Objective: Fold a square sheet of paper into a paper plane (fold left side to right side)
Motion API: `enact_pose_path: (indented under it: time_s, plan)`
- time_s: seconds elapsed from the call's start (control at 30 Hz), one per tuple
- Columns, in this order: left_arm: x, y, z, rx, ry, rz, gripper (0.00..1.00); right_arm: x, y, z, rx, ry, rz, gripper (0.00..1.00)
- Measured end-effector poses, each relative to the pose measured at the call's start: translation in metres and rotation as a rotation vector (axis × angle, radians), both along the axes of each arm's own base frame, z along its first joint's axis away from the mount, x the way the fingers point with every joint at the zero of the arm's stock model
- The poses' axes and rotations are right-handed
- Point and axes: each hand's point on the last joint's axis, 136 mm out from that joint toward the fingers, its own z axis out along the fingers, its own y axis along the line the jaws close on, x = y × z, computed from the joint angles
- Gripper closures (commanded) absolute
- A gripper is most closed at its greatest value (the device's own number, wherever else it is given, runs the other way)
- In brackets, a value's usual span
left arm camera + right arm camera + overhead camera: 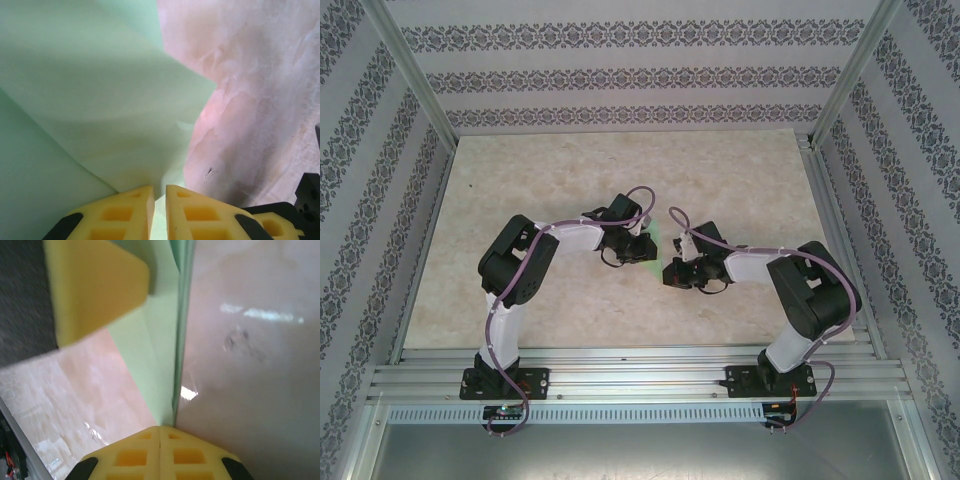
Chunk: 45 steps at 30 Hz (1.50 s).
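Note:
The square sheet of paper is folded into a pale mint-green paper plane with a centre crease, narrowing to a point at my right gripper. That gripper's yellow jaws are pressed together on the point. In the left wrist view the paper spreads wide and billows, and a layer runs down between the nearly closed jaws of my left gripper. From above, both grippers meet at the table's middle, left and right, with a sliver of green paper between them. A yellow finger of the left gripper sits against the paper.
The paper lies over a beige marbled tabletop. Patterned walls close in the back and sides. An aluminium rail carrying both arm bases runs along the near edge.

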Motion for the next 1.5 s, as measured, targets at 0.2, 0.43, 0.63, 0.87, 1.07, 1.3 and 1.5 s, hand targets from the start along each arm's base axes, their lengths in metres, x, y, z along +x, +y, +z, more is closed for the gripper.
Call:
enact_pose_path:
  time_s: [0.2,0.43,0.63,0.87,1.07,1.3,1.5]
  plan:
    - [0.000,0.000,0.000,-0.001,-0.001,0.000,0.82,-0.011,-0.005,0.022,0.003,0.011,-0.010,0.93]
    - [0.000,0.000,0.001,-0.002,-0.003,0.000,0.82,0.011,0.007,0.032,0.042,-0.010,-0.042,0.93]
    - [0.000,0.000,0.001,-0.002,-0.003,0.000,0.81,0.015,0.012,0.009,0.000,0.029,-0.056,0.93]
    - [0.001,0.000,0.001,-0.002,-0.006,0.000,0.79,0.015,0.008,-0.003,-0.044,0.047,-0.076,0.94]
    - [0.003,0.000,0.004,0.003,-0.012,-0.005,0.76,0.013,0.007,-0.004,-0.030,0.062,-0.108,0.95]
    - [0.012,0.008,0.004,0.029,-0.025,0.013,0.77,0.012,0.007,0.000,-0.011,0.052,-0.126,0.94]
    - [0.012,0.009,0.004,0.031,-0.026,0.014,0.77,0.016,0.009,0.021,0.009,0.036,-0.133,0.94]
